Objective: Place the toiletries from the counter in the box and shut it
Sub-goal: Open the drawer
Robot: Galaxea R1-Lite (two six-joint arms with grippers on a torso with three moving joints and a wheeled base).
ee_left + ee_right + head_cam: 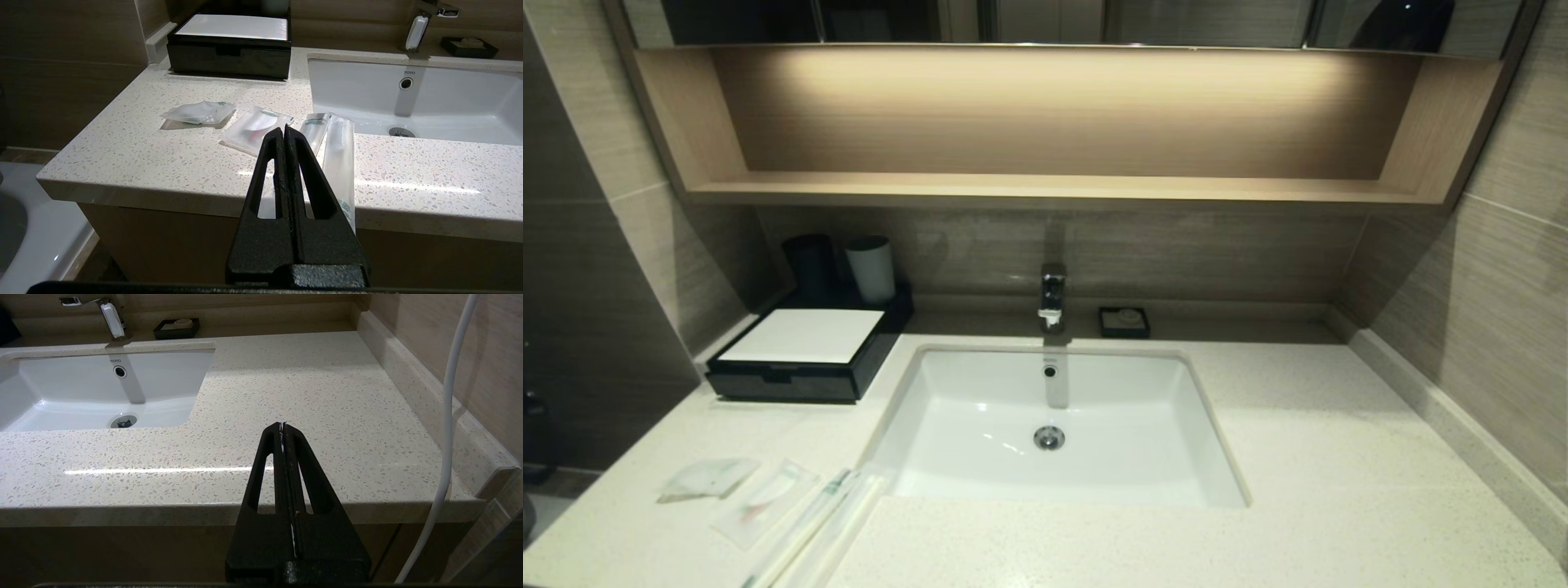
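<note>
Toiletries untouched; both pincers closed, empty

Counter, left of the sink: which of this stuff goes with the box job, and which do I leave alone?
For the job:
crumpled sachet
flat sachet
two long tube packets
black box, lid shut
left gripper, shut, short of the counter edge

Leave alone:
two cups
soap dish
tap
right gripper, shut, parked
</note>
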